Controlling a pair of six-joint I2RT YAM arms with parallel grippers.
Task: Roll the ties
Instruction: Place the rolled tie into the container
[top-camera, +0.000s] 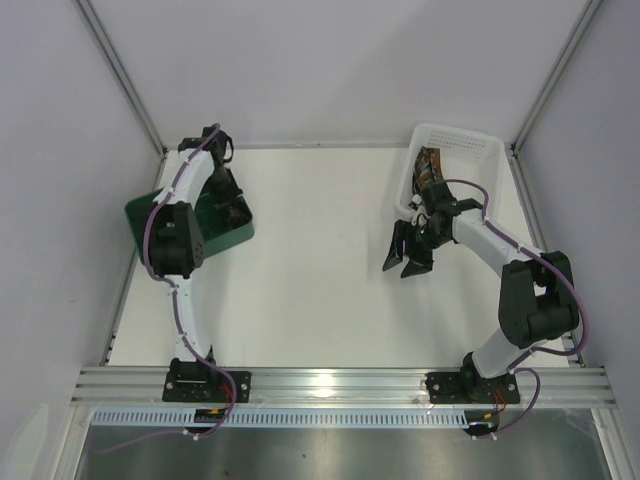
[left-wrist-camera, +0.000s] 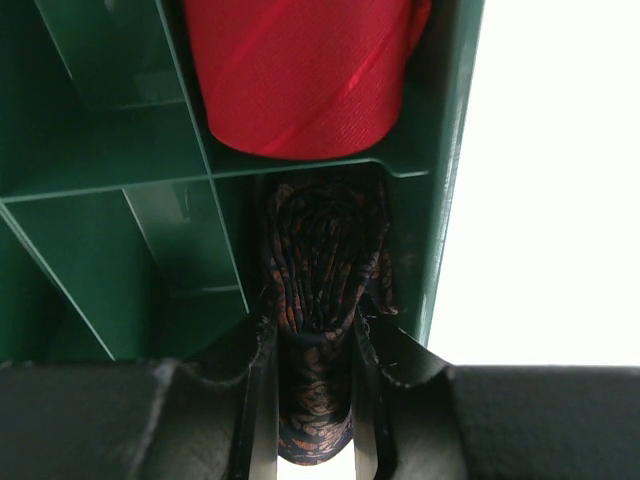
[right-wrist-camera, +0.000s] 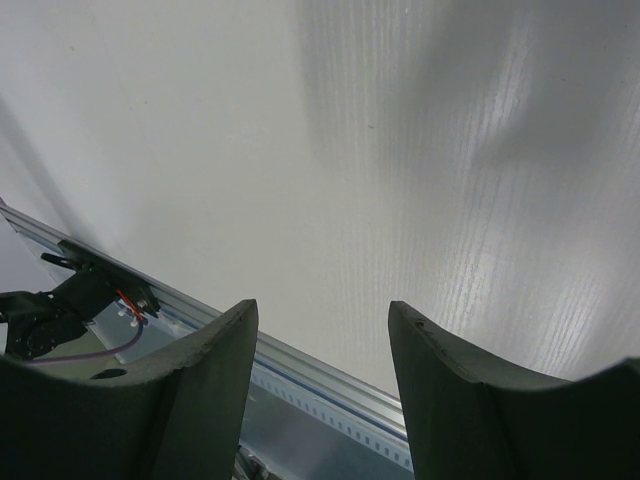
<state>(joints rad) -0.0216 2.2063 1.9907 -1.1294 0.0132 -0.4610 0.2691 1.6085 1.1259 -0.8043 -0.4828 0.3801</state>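
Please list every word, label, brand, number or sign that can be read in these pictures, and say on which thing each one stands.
None can be read in any view.
The rolled tie bears only a woven pattern, no letters.
The red roll, green box, white basket and metal rail show no print.

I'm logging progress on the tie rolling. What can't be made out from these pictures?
- Top view: ties in the white basket uncountable; too small, right arm overlaps.
- Top view: left gripper and the rolled tie it holds, hidden in the green tray by its arm.
- Left wrist view: red roll cut off by the top edge.
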